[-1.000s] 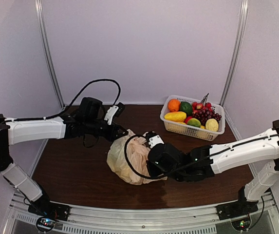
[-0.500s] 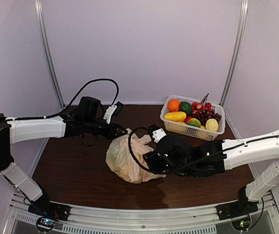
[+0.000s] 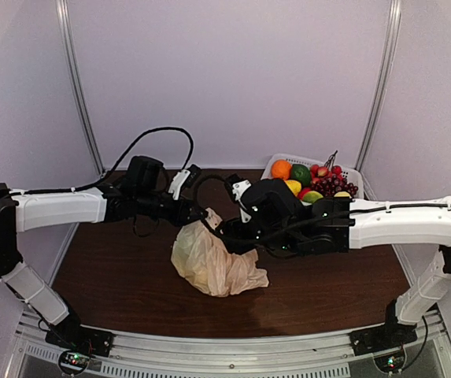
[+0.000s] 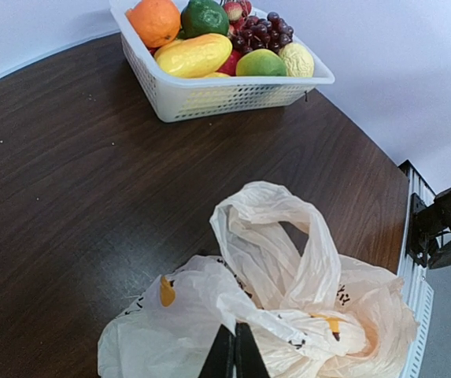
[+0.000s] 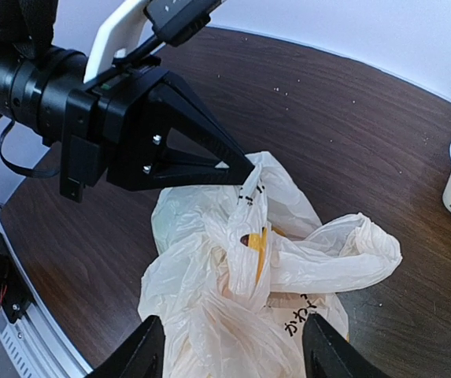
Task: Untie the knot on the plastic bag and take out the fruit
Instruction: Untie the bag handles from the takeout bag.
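Note:
The cream plastic bag lies slumped at mid-table. My left gripper is shut on a strip of the plastic bag's handle near its top, fingertips pressed together on the film. In the right wrist view the left gripper pinches that strip upward. The knot is the twisted crossing below it, with a loop flaring right. My right gripper hovers open above the bag, holding nothing. The fruit in the bag is hidden; only a yellow patch shows.
A white lattice basket at the back right, partly behind my right arm, holds an orange, a green piece, grapes and other pieces. The same basket shows in the left wrist view. Dark wood table surrounds the bag.
My right gripper opened, let go of the bag and lifted up toward the back and slightly left. The left gripper stays shut on the handle strip, barely moved.

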Controlling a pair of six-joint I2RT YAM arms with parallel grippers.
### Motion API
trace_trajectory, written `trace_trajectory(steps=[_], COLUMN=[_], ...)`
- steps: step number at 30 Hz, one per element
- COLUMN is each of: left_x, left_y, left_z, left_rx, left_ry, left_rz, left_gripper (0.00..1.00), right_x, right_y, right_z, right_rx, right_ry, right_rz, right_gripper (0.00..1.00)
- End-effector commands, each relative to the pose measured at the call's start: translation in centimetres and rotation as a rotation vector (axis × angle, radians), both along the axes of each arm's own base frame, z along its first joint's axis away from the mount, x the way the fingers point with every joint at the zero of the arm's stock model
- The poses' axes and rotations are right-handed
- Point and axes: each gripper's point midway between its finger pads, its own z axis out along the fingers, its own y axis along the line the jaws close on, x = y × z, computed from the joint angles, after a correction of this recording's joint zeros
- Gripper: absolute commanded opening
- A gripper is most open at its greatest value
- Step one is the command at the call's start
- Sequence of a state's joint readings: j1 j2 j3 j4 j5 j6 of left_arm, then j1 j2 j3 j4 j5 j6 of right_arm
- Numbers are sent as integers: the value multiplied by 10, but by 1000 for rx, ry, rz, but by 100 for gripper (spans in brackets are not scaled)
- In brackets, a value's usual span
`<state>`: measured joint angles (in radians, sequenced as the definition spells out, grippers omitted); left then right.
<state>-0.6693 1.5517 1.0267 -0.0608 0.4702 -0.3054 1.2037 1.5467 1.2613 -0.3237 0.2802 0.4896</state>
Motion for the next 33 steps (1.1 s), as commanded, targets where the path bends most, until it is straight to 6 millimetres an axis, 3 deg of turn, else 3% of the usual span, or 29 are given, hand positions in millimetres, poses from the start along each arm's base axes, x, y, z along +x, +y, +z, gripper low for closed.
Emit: trace_trajectory(steps=[1,9,19,22,29,33], left_x=[2,3,3,3,6,11], left_y=[-7,-7,-7,-7,-5,2], left_z=[3,1,1,1,0,0], left_rx=[-20,-14,-12,-13,-2,23], left_ry=[-21,-14,-13,-13,-15,-30], left_rz=[-20,-18,-19,-18,1,46], left_gripper=[0,0,0,0,0,0], right_x=[-1,2,5,6,5,2], right_y=[5,11,18,18,17,14], right_z=[-20,-31,-48,-47,-46,-42], right_rx=[-95,-138,-196,-192,-184,-166], right_ry=[34,33,40,38,41,40], right_rz=[49,60,69,68,66,69], right_gripper=[61,54,54,42,3,0])
